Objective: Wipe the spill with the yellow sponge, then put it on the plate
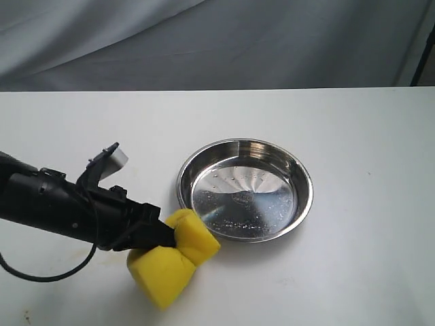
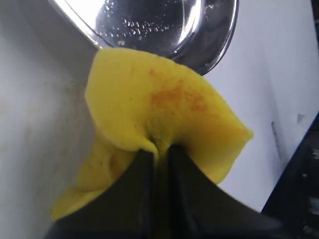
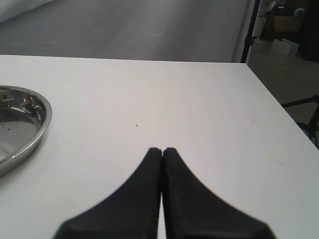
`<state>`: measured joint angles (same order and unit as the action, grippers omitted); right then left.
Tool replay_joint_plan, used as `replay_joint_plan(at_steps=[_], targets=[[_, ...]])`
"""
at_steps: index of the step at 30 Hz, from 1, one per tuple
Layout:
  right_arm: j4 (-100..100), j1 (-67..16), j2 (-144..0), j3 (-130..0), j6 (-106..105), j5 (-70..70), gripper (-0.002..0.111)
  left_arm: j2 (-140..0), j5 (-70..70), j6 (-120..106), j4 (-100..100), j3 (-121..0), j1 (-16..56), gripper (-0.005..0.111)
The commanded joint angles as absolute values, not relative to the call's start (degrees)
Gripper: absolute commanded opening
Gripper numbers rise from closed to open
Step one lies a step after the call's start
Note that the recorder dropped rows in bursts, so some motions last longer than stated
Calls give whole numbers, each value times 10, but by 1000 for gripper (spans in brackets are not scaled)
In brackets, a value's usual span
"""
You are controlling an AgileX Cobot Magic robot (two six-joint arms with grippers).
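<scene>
My left gripper (image 1: 170, 236) is shut on the yellow sponge (image 1: 173, 257), pinching it at the middle so the foam bulges out on both sides. The sponge hangs just off the near left rim of the steel plate (image 1: 302, 204). From the left wrist, the sponge (image 2: 164, 107) carries an orange-brown stain on its upper face, and the plate (image 2: 219, 50) lies right behind it. The fingers (image 2: 142, 174) squeeze the foam tightly. Faint brownish traces of the spill are visible on the table. My right gripper (image 3: 162, 149) is shut on nothing, over bare table to the right of the plate (image 3: 40, 124).
The white table (image 1: 367, 136) ends at a grey cloth backdrop (image 1: 217, 41). A black cable (image 1: 47, 272) loops under the left arm. In the right wrist view a black stand pole (image 3: 249, 30) rises beyond the table's far right corner.
</scene>
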<state>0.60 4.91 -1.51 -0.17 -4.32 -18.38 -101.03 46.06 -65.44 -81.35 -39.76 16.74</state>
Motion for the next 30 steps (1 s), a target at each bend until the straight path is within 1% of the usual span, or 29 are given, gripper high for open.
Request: replay_joint_plan(at_steps=[1,7,11,16,19,22,30], targets=[[0,52,-12,0,-43,-183,0,-1076,508,-757,-925,-396,147,0],[0,52,-12,0,-43,-183,0,-1150,508,-770,-903,-415,129,0],[0,52,-12,0,-43,-183,0,-1168,505,-771,-890,-430,119,0],[0,52,-12,0,-43,-183,0,-1169,467,-771,-876,-443,102,0],[0,52,-12,0,-43,-183,0,-1169,416,-771,-865,-443,85,0],[0,52,-12,0,-43,-183,0,-1169,383,-770,-840,-443,59,0],[0,52,-12,0,-43,-183,0,-1169,377,-757,-779,-443,-37,0]])
